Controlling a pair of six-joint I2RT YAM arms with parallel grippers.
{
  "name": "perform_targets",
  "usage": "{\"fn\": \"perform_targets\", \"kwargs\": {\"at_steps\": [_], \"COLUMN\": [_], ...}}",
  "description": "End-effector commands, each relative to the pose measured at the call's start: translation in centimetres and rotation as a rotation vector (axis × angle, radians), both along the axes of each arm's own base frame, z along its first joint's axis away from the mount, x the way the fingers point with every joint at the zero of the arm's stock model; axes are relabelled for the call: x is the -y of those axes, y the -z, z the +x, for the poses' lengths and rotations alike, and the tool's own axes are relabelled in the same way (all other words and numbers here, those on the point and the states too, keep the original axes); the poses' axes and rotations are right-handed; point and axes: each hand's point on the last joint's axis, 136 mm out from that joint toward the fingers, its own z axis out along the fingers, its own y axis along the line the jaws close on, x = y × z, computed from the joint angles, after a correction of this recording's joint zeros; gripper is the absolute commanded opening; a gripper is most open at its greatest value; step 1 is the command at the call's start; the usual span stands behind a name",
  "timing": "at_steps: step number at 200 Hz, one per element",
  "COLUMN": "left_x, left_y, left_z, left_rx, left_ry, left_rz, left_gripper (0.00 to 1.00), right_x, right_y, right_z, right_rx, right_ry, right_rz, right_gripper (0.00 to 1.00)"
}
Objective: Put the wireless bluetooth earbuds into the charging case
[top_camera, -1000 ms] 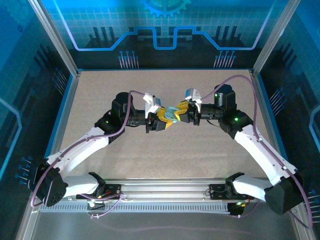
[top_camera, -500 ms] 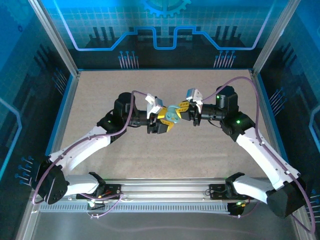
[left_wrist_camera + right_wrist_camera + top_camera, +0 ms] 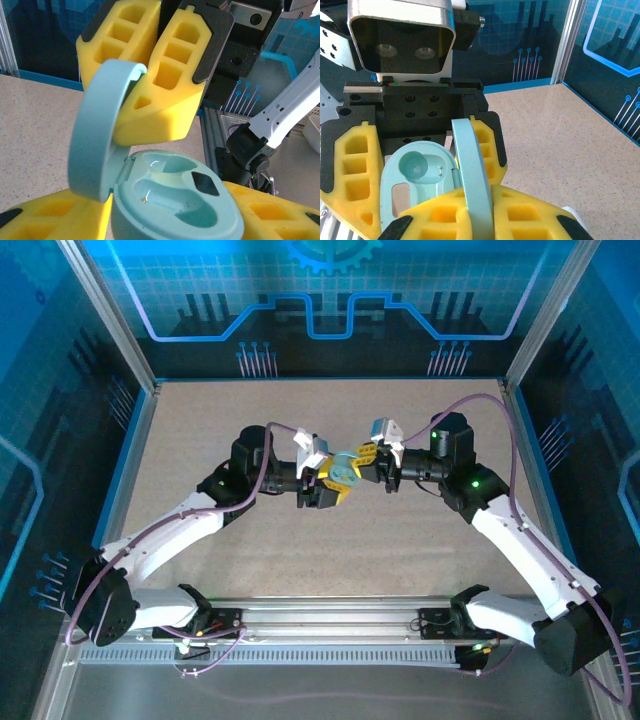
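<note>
Speckled beige tabletop (image 3: 400,540), matte, grainy finish. Blue trim strip (image 3: 127,470) along left edge, matching one along right edge. Slanted aluminium post (image 3: 107,315) at far-left corner, another at far-right corner. Blue circuit-pattern backdrop (image 3: 330,300) behind far edge, dark printed panels on both sides. Grey slotted rail (image 3: 330,620) across near edge.
</note>
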Motion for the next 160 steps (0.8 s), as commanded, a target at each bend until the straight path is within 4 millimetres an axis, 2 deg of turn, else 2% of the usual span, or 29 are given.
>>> {"fn": "perform_targets", "kwargs": {"at_steps": [1, 89, 115, 141, 160], "left_x": [0.4, 0.4, 0.4, 0.4, 0.4], "left_y": [-1.0, -0.8, -0.7, -0.8, -0.9], "left_z": [-0.1, -0.2, -0.4, -0.8, -0.9], "left_rx": [0.033, 0.032, 0.029, 0.03, 0.033], "left_ry": [0.02, 0.025, 0.038, 0.057, 0.064], "left_rz": [-0.021, -0.008, -0.009, -0.013, -0.018], "left_gripper": [0.55, 0.37, 0.33, 0.31, 0.3], "right_x": [-0.5, -0.5, -0.2, 0.0, 0.3], "right_y": [-0.5, -0.5, -0.8, -1.2, -1.3], "right_z": [-0.6, -0.5, 0.1, 0.2, 1.0], "right_rx": [0.026, 0.019, -0.013, -0.108, -0.187], "right_ry": [-0.035, -0.032, -0.001, -0.037, -0.027], "right_rz": [0.002, -0.004, 0.003, 0.026, 0.037], "right_gripper": [0.14, 0.17, 0.23, 0.31, 0.36]}}
